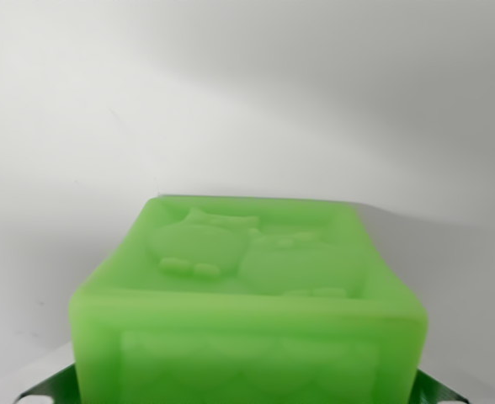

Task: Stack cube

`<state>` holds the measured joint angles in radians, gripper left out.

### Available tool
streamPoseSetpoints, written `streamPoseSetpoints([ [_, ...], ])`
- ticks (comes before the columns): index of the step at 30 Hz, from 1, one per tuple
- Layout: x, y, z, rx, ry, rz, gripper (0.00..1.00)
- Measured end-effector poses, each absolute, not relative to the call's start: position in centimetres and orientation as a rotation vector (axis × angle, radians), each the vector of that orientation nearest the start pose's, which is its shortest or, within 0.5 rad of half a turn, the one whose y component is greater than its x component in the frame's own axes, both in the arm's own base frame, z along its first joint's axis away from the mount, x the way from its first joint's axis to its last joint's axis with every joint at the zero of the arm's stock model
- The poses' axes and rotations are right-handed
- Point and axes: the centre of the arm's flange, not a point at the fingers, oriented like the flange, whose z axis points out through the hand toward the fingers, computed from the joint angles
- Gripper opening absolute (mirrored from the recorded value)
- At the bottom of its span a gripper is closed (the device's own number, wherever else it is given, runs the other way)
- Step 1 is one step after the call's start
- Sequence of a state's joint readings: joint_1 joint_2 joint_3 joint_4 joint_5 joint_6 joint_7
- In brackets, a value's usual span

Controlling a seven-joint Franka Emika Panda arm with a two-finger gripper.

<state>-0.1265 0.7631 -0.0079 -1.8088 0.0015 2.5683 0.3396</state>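
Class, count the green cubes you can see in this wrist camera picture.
1. A green cube fills the lower middle of the wrist view, relief figures on its top face. Another cube may lie hidden beneath or out of frame.

Plain white surface (pixel 231 93) under soft light, faint grey shadows.

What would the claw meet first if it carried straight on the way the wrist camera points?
Probably the green cube, which fills the lower view just ahead. Beyond it only a plain white surface shows; depth is unclear.
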Motion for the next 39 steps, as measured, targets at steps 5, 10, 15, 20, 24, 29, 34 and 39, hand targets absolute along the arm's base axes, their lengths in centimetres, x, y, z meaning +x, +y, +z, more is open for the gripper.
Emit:
streamPoseSetpoints([
  [5, 63.7, -8.6, 12.3, -3.059, 0.737, 0.002, 0.00],
  [10, 63.7, -8.6, 12.9, -3.059, 0.737, 0.002, 0.00],
  [15, 63.7, -8.6, 13.7, -3.058, 0.737, 0.000, 0.00],
  [20, 63.7, -8.6, 14.6, -3.058, 0.738, 0.001, 0.00],
  [24, 63.7, -8.6, 15.3, -3.058, 0.738, 0.001, 0.00],
  [29, 63.8, -8.6, 16.5, -3.058, 0.738, -0.001, 0.00],
  [34, 63.8, -8.6, 17.7, -3.058, 0.738, -0.002, 0.00],
  [39, 63.8, -8.6, 18.9, -3.057, 0.738, -0.003, 0.00],
])
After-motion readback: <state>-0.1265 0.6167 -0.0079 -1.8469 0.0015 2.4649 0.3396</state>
